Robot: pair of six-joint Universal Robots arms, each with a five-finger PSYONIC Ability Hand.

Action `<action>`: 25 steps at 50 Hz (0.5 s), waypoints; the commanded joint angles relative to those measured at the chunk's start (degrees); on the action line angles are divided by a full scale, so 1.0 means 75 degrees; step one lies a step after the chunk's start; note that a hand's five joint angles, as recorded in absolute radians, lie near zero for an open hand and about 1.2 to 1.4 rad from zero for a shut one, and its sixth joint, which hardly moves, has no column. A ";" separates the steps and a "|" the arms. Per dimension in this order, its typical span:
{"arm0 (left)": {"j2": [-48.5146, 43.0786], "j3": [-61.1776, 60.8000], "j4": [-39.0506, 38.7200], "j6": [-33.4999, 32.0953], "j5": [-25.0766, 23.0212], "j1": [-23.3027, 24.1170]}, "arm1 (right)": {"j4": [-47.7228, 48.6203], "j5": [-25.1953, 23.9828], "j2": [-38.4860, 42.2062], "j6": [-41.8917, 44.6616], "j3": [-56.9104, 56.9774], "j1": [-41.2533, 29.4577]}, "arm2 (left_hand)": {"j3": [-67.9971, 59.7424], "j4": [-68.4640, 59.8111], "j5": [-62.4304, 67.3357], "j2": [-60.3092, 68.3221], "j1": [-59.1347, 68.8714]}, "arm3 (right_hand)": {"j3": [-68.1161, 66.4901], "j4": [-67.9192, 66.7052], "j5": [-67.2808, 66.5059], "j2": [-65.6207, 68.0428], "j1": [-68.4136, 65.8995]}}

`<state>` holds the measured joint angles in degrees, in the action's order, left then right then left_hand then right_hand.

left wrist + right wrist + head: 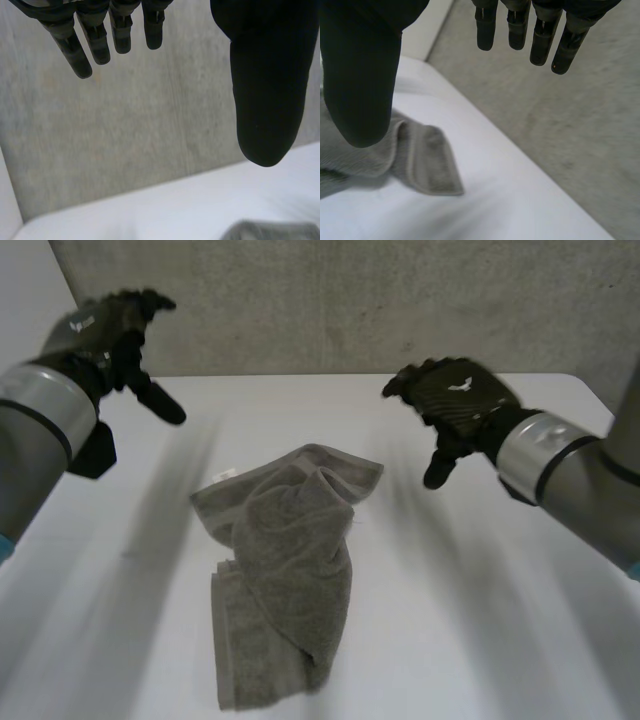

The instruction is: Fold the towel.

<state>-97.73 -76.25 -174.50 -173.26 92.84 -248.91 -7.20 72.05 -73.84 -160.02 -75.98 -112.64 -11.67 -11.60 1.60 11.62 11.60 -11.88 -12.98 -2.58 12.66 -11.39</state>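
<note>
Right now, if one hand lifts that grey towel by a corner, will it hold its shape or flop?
The towel lies crumpled in overlapping folds, so it will likely hang limp. Its fuzzy pile looks grippy, so a pinch should probably hold. Pushed across the table, it would probably bunch rather than slide.
</note>
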 commanded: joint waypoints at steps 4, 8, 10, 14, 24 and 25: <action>-0.0129 -0.1818 -0.0240 0.0063 0.0441 0.0012 | 0.0128 -0.0654 0.2552 -0.0377 0.1621 -0.0521 | -0.0187 -0.0196 0.0197 0.0194 0.0197 | 0.0251 0.0397 0.0344 -0.0355 0.0186; -0.0223 -0.2396 -0.0370 0.0075 0.0500 0.0106 | 0.0386 -0.0642 0.3200 -0.0824 0.1986 -0.0544 | -0.0187 -0.0196 0.0197 0.0193 0.0197 | 0.0251 0.0397 0.0344 -0.0355 0.0186; -0.0526 -0.2840 -0.0556 0.0075 0.0489 0.0351 | 0.0725 -0.0631 0.3783 -0.1116 0.2301 -0.0614 | -0.0187 -0.0196 0.0197 0.0193 0.0197 | -0.0251 -0.0104 -0.0157 0.0146 -0.0316; -0.0843 -0.3075 -0.0767 0.0063 0.0477 0.0737 | 0.1064 -0.0537 0.4299 -0.1222 0.2571 -0.0661 | -0.0164 -0.0174 0.0174 0.0171 0.0175 | -0.0878 -0.0731 -0.0784 0.0773 -0.0942; -0.1207 -0.3310 -0.0991 0.0063 0.0524 0.1090 | 0.1476 -0.0314 0.5601 -0.1269 0.3579 -0.1013 | -0.0142 -0.0151 0.0152 0.0149 0.0152 | -0.3301 -0.3154 -0.3207 0.3196 -0.3365; -0.1184 -0.3311 -0.1002 0.0063 0.0536 0.1137 | 0.1465 -0.0314 0.5742 -0.1269 0.3731 -0.1059 | -0.0142 -0.0151 0.0152 0.0149 0.0152 | -0.3970 -0.3824 -0.3877 0.3866 -0.4035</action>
<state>-106.48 -100.98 -181.77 -172.86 96.73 -241.28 3.57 69.44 -35.08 -169.69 -52.01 -119.28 -11.56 -11.49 1.44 11.53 11.40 -28.45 -28.18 -17.02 28.31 -24.26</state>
